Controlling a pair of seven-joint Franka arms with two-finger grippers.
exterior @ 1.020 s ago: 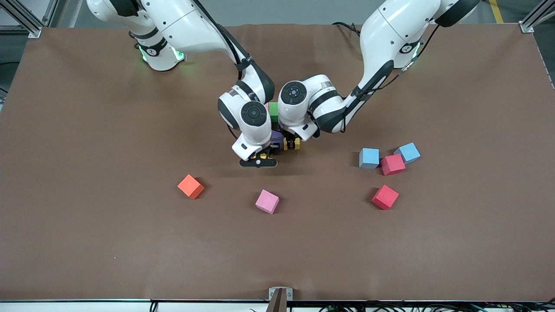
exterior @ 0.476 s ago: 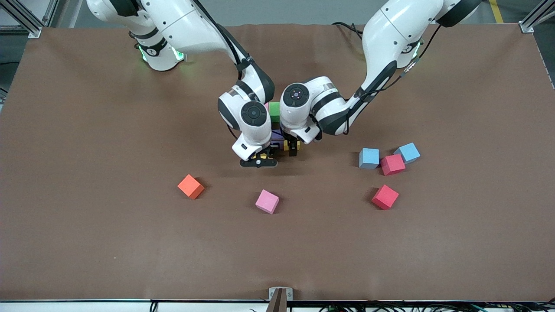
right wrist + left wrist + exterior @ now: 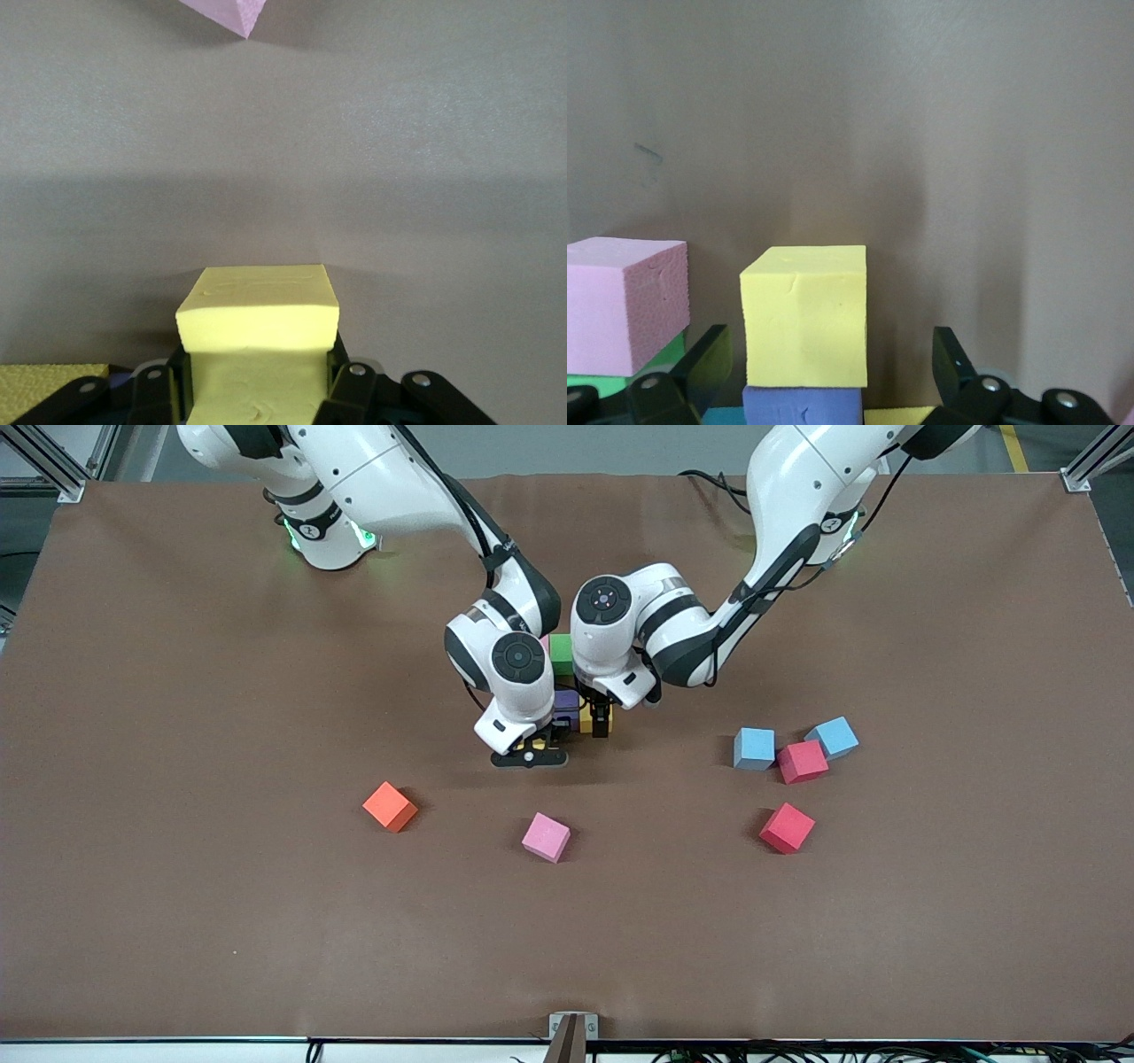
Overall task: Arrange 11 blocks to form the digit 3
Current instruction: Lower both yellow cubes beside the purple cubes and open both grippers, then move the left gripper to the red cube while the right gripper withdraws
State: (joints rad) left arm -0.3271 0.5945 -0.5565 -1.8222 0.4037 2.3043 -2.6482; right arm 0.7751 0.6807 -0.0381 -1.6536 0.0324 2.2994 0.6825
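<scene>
Right gripper (image 3: 257, 403) clamps yellow block (image 3: 259, 341); left gripper (image 3: 833, 376) spread

I can read no text, label, brand, number or sign anywhere, neither on the arms, the blocks nor the table.

- brown table (image 3: 177, 921), matte top
- orange block (image 3: 389, 806) and pink block (image 3: 546, 837) sit loose, nearest the front camera
- two blue blocks (image 3: 754, 747) (image 3: 833, 737) and two red blocks (image 3: 803, 761) (image 3: 787, 827) toward the left arm's end
- green block (image 3: 560, 654) mid-table, partly hidden
</scene>
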